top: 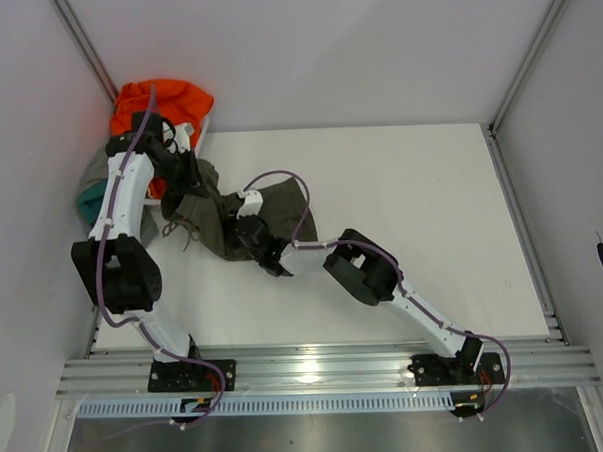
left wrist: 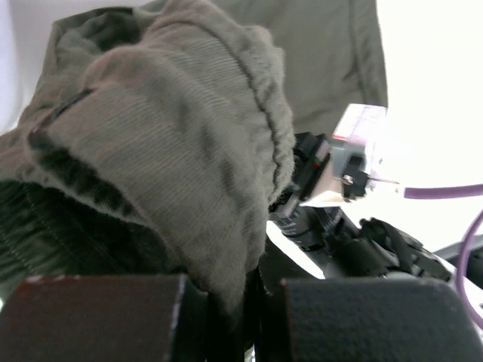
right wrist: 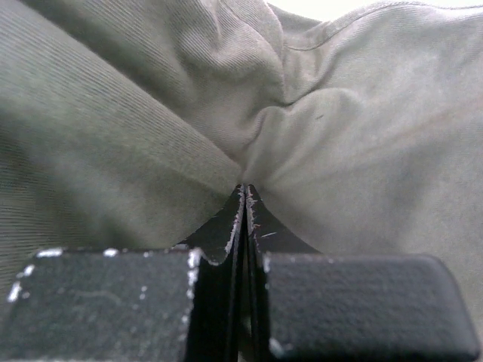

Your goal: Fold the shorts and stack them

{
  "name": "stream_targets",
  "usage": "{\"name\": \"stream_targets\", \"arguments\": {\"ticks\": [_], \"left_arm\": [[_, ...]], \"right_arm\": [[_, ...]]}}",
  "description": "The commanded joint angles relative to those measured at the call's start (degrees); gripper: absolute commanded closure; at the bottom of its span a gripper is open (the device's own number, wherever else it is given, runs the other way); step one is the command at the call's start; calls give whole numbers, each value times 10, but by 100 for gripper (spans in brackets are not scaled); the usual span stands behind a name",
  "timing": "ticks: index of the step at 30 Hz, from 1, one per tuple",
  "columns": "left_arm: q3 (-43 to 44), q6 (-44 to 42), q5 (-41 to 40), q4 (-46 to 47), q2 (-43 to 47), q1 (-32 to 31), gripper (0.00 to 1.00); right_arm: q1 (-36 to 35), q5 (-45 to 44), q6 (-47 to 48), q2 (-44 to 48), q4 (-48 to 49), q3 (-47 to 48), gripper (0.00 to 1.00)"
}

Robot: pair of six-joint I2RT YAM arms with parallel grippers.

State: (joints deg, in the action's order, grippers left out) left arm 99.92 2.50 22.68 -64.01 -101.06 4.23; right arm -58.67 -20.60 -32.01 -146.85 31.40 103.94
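1. Around: crumpled orange cloth garment (top: 171, 97) in the upper left of the top view, at the back corner of the white table (top: 412, 231); teal cloth garment (top: 85, 203) and grey soft cloth shorts (top: 92, 173) bunched at the left edge just below it; the white-and-black left arm (top: 121, 209) crosses over them and hides most of both.
2. Task item: olive green soft cloth shorts (top: 285, 202) lie rumpled left of centre on the table, between the two grippers; drawstring cords (top: 174, 232) trail off their lower-left side; apart from the grey shorts, not stacked.
3. Left gripper (left wrist: 234, 302): nearly closed, jaws pinching a thick ribbed fold of the olive shorts; the cloth fills the upper left of its wrist view; the right arm's black wrist (left wrist: 339, 226) and a purple cable (left wrist: 445, 191) sit close behind at right.
4. Right gripper (right wrist: 243, 192): clenched tight, tips meeting on a pinched crease of the olive shorts; cloth fills its whole wrist view, so the table is hidden there.
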Motion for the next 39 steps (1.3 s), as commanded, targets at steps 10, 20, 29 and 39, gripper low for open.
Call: {"name": "stream_targets", "arguments": {"ticks": [10,20,29,39], "left_arm": [[26,-12,-107,-10,-17,-10,100],[64,-23,-152,-36,-35,-14,100],[169,-64,-222,-82,-87,-36,100],[216,-108,-325,-65,-133,-80,100]], "right_arm": [[16,-37,14,126,81,-98,100],[51,-73,61,272,102,-271,100],[146,-6,63,344,30,-416,100],[115,-8,78,287,-73,-357,100]]}}
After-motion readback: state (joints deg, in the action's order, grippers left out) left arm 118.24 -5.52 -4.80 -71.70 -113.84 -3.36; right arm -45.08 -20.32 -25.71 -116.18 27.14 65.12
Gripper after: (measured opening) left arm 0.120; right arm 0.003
